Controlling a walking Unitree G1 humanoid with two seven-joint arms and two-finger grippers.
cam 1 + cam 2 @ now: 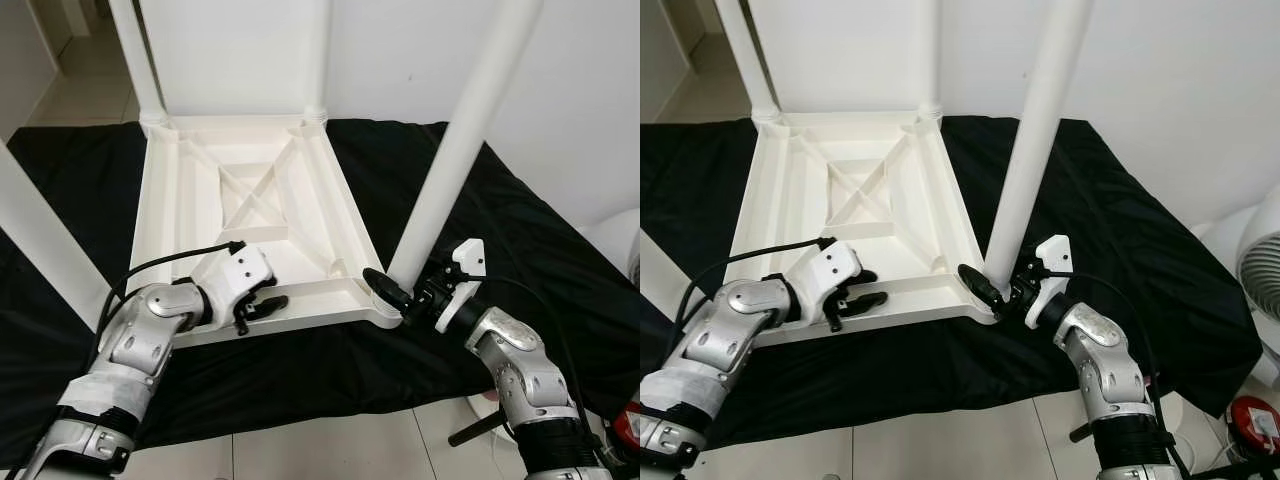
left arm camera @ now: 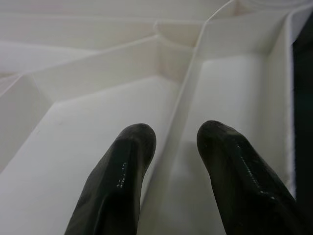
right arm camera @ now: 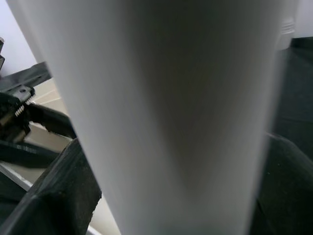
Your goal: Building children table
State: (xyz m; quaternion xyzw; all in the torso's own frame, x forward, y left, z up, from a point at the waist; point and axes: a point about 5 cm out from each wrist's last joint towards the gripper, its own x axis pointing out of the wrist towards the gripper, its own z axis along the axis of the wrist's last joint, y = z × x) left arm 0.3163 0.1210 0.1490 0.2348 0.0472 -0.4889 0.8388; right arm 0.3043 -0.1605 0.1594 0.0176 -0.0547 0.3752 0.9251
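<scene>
A white children's table top [image 1: 200,190] lies upside down on a black cloth [image 1: 530,240], its ribbed underside facing up. Legs stand in its corners. My right gripper [image 1: 400,292] is shut on the base of the near-right leg [image 1: 455,150], which leans slightly to the right from its corner socket. In the right wrist view that leg [image 3: 171,122] sits between the black fingers [image 3: 58,196]. My left gripper [image 1: 265,303] is moving just over the near edge of the table top. In the left wrist view its fingertips [image 2: 132,147] straddle a thin white rib [image 2: 186,107] but stand open.
Two more legs stand at the far corners [image 1: 135,60] [image 1: 318,60], and another [image 1: 40,240] rises at the near left. A white fan [image 1: 1265,260] and a red object [image 1: 1255,420] are on the right. Tiled floor [image 1: 320,450] lies below the cloth's near edge.
</scene>
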